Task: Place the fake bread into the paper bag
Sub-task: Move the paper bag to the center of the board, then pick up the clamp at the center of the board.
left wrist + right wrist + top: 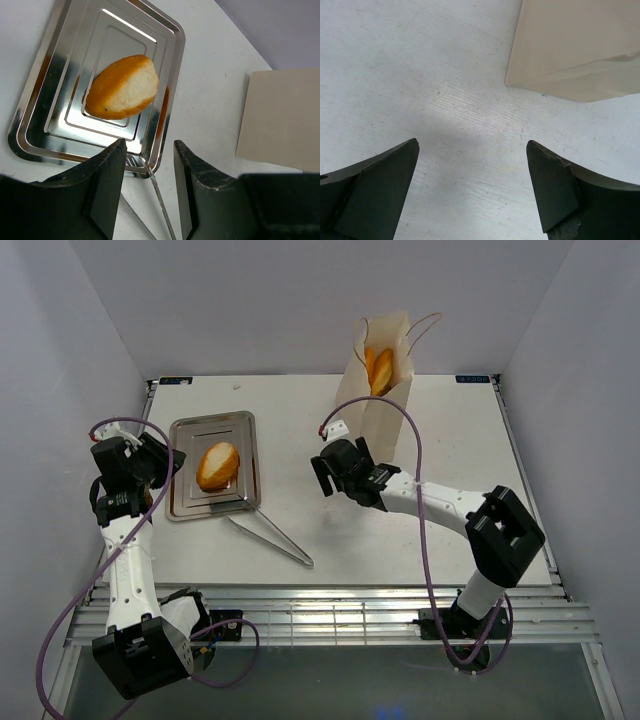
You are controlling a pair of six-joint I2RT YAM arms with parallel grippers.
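Note:
One oval golden roll of fake bread (pixel 218 466) (pixel 122 87) lies in the steel tray (pixel 180 440) (pixel 170 100). More fake bread (pixel 379 370) shows inside the upright cream paper bag (pixel 385 415) (pixel 282 120) (pixel 575 45) at the back. My left gripper (pixel 160 465) (pixel 149 147) hovers at the tray's left side, jaws apart and holding nothing. My right gripper (pixel 325 475) (pixel 472 145) hangs over bare table just left of the bag's base, open wide and empty.
Silver tongs (pixel 270 532) (pixel 160 195) lie on the table with their tips at the tray's near right corner, under my left gripper's gap in its wrist view. White walls close in the table on three sides.

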